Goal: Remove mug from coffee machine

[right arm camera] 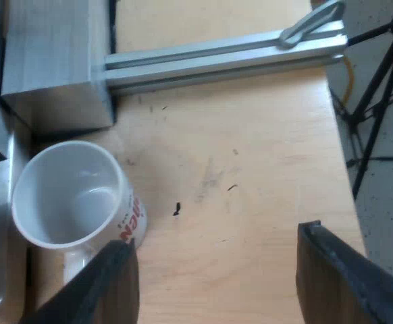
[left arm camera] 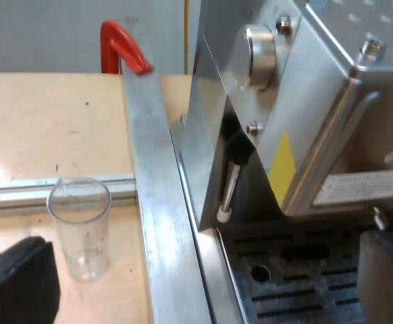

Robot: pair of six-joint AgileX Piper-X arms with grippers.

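mug (right arm camera: 71, 192) on table (right arm camera: 250, 169), right hand (right arm camera: 217, 270) spread

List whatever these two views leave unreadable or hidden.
- Right wrist view: the handle of the mug, partly behind a finger of the right gripper.
- Right wrist view: the mug's red lettering, curving out of sight round its wall.
- Left wrist view: the red curved piece, its lower part behind the table and metal rail.
- Left wrist view: the label on the espresso machine, print too small to read.

The wooden table (right arm camera: 250, 169) holds a white mug (right arm camera: 71, 196) and a metal rail (right arm camera: 223, 54). A clear measuring glass (left arm camera: 80, 229) stands on it too.
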